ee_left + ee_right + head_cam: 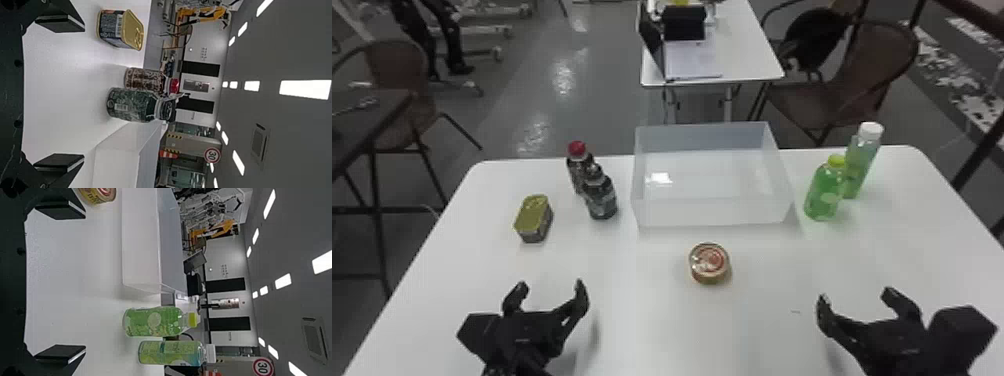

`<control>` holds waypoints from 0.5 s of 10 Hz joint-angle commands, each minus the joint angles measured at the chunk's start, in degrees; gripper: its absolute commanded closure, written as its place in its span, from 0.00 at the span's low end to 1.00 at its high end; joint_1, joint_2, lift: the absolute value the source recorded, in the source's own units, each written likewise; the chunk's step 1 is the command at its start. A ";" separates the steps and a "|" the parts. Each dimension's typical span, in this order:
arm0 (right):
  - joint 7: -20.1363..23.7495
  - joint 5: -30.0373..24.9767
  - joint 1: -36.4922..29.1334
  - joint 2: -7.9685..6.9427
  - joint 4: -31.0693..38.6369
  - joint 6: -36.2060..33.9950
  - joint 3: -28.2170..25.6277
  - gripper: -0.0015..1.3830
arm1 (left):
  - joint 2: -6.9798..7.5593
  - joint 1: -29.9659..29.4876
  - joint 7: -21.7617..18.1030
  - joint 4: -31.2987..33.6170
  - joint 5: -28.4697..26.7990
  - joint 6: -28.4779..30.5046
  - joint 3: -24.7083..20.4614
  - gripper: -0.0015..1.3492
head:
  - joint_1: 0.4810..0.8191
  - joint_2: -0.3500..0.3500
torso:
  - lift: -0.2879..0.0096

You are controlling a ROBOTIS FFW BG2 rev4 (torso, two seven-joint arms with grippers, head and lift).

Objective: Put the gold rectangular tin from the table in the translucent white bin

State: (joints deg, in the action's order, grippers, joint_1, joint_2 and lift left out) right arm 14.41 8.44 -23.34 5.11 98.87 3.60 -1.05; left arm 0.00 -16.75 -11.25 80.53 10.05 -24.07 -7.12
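Two fingers of my left gripper [551, 286] stand spread wide with nothing between them, low over the near part of the white table [652, 320], which I take as readiness: that spread should leave room to straddle a tin. The gold rectangular tin [533, 217] sits just beyond, toward the table's left side, gold lid up, its longer sides running away from me, so a pinch across the narrower width seems the sensible hold. Right of it, a red-capped bottle [578, 167] and a dark-capped bottle [601, 197] stand close together between tin and translucent white bin [712, 212]; I would lift high or pass on their near side, lest I knock one. The bin's uncovered top suits a drop from above. Before it lies a round can [709, 264], no concern of mine. My right gripper [855, 296], also empty and spread, hangs short of two green bottles [824, 195], too far over to be the natural choice.
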 commanded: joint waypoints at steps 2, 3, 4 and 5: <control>0.00 0.18 -0.04 -0.02 -0.09 0.00 0.00 0.07 | -0.15 0.40 0.00 -0.20 -0.11 -0.01 0.09 0.10 | 0.63 0.62 | 0.67; 0.00 0.18 -0.04 -0.02 -0.09 0.00 0.00 0.07 | -0.15 0.40 0.00 -0.28 -0.11 -0.01 0.18 0.10 | 0.63 0.62 | 0.67; 0.00 0.18 -0.04 -0.02 0.00 0.00 0.00 0.07 | -0.15 0.40 0.00 -0.28 -0.11 -0.01 0.18 0.10 | 0.63 0.62 | 0.67; 0.00 0.18 -0.04 -0.02 0.00 0.00 0.00 0.07 | -0.15 0.31 0.00 -0.28 -0.20 -0.18 0.18 0.10 | 0.63 0.62 | 0.67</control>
State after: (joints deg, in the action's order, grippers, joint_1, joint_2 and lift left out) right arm 14.41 8.61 -23.38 5.10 98.79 3.60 -1.05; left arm 0.00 -16.39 -11.25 80.25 9.90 -24.16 -6.95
